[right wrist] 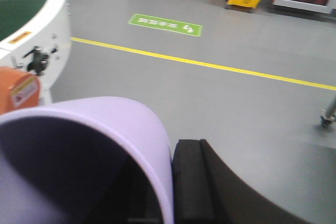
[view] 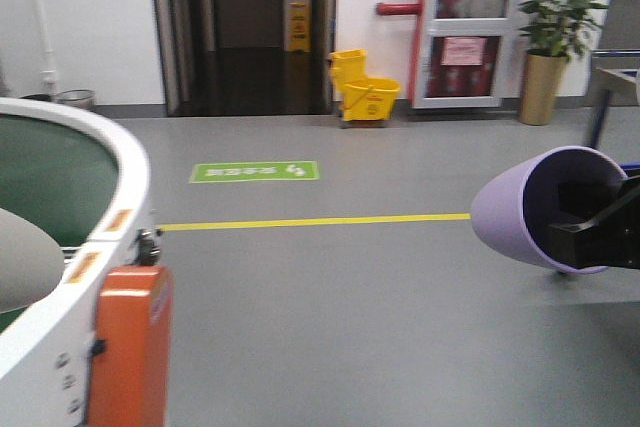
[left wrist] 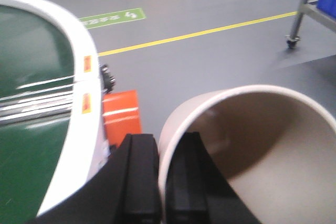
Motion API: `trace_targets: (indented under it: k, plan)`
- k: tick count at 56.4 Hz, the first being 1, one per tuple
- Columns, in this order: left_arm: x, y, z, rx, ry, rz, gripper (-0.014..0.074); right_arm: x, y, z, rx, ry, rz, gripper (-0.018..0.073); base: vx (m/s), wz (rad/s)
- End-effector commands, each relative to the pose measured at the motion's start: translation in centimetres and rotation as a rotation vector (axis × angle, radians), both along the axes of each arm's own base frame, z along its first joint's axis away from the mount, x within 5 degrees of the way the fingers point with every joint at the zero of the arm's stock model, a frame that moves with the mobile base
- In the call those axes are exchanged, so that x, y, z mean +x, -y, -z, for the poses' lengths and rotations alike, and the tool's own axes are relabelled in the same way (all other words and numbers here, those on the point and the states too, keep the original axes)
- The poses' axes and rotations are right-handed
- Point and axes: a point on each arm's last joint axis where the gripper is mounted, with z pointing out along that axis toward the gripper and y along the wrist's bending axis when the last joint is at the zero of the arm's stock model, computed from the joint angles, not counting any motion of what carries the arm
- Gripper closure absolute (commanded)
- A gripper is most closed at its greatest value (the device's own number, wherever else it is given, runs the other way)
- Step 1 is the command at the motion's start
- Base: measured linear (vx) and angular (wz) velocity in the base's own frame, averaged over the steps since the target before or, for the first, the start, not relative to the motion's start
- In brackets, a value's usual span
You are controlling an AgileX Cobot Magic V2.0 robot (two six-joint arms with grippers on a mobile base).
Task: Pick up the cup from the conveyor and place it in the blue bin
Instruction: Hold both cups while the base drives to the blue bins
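Jaws clamp beige cup (left wrist: 273, 145) left, purple cup (view: 505, 209) right

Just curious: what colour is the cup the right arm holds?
The cup is lilac, clearest in the exterior front-facing view.

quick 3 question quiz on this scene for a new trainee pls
1. Which claw holds the purple cup? A) left B) right C) neither
2. True or false: the left claw is empty.
3. Fill in: the conveyor belt is dark ____.

Key
1. B, the right claw is shut on its rim.
2. False, it grips a beige cup.
3. green
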Motion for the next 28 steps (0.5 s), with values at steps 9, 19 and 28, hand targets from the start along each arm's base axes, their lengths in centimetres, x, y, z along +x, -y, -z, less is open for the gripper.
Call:
trace_targets:
  k: [9, 19, 28]
  plan:
    - [-0.19, 0.00, -1.78, -0.032, 0.113, -0.013, 0.0603, -0.58, 0.19, -2.12, 0.025, 0.134, -0.011, 0.0568, 0.18, -0.48]
    - [-0.19, 0.00, -1.78, -0.032, 0.113, -0.013, 0.0603, -0.58, 0.18, -2.14, 0.026, 0.136, -0.011, 0.0568, 0.21, -0.45]
    - [-0.19, 0.00, -1.78, -0.032, 0.113, -0.013, 0.0603, -0.58, 0.18, -2.14, 0.026, 0.136, -0.011, 0.0568, 0.23, -0.40]
